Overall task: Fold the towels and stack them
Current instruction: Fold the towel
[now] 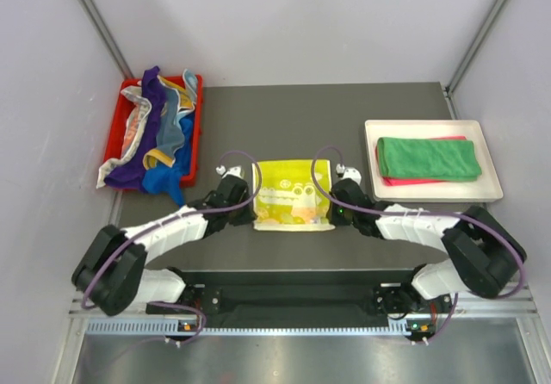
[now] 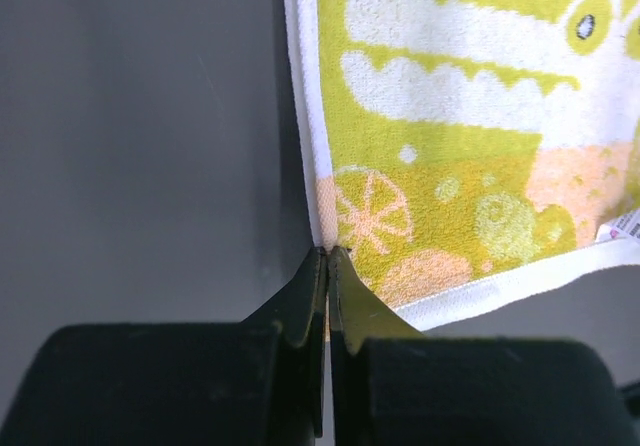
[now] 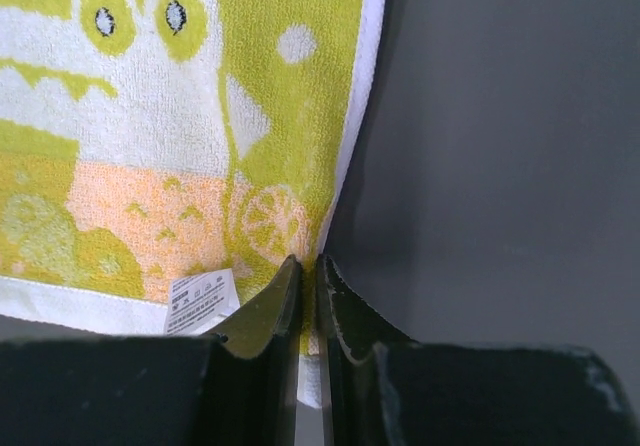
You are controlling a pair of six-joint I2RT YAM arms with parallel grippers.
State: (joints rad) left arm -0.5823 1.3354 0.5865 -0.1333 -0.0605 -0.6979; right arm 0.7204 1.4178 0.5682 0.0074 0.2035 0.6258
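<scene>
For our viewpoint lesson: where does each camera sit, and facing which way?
Top external: above and behind, looking down at the table; left arm and right arm show.
Left wrist: on its arm, facing a corner of the patterned towel; left gripper pinches it.
Right wrist: mirrored, right gripper pinching the neighbouring corner.
Shared: the patterned towel.

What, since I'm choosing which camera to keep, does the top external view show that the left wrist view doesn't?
Only top external: the red bin heaped with loose towels, and the white tray holding a folded green towel on a pink towel. Only left wrist: the left fingers shut on a corner of the patterned towel, and its crocodile print up close. Both: that patterned towel lying on the dark table.
</scene>
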